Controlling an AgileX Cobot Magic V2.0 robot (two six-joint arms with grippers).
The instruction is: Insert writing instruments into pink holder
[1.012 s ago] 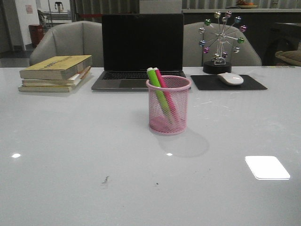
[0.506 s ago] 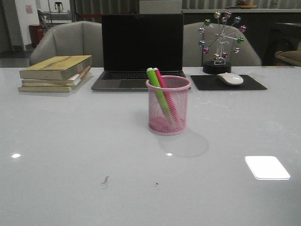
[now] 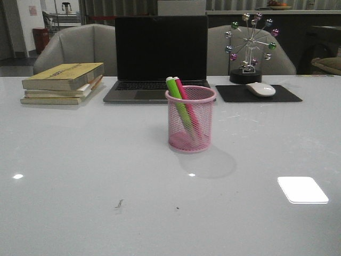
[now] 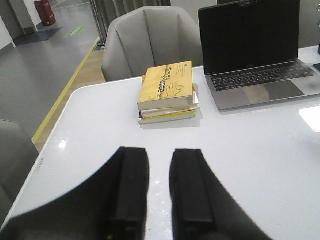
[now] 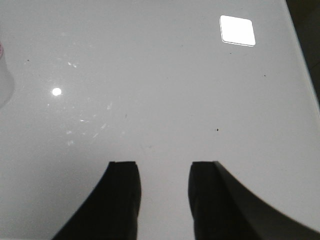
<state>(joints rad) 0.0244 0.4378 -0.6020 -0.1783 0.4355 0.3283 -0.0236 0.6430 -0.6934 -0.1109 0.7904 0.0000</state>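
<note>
The pink holder (image 3: 190, 119) stands upright in the middle of the table in the front view. Inside it lean the green marker (image 3: 178, 104) and the magenta marker (image 3: 186, 104), their tops resting against its left rim. Neither arm shows in the front view. In the left wrist view my left gripper (image 4: 159, 152) hangs open over bare table near the books, a narrow gap between its fingers. My right gripper (image 5: 164, 165) is open over bare table in the right wrist view, holding nothing.
A laptop (image 3: 160, 56) stands behind the holder. A stack of books (image 3: 64, 82) lies at the back left. A white mouse (image 3: 261, 89) on a black pad (image 3: 282, 95) and a ferris-wheel ornament (image 3: 249, 45) sit at the back right. Grey chairs (image 4: 150, 37) line the far edge.
</note>
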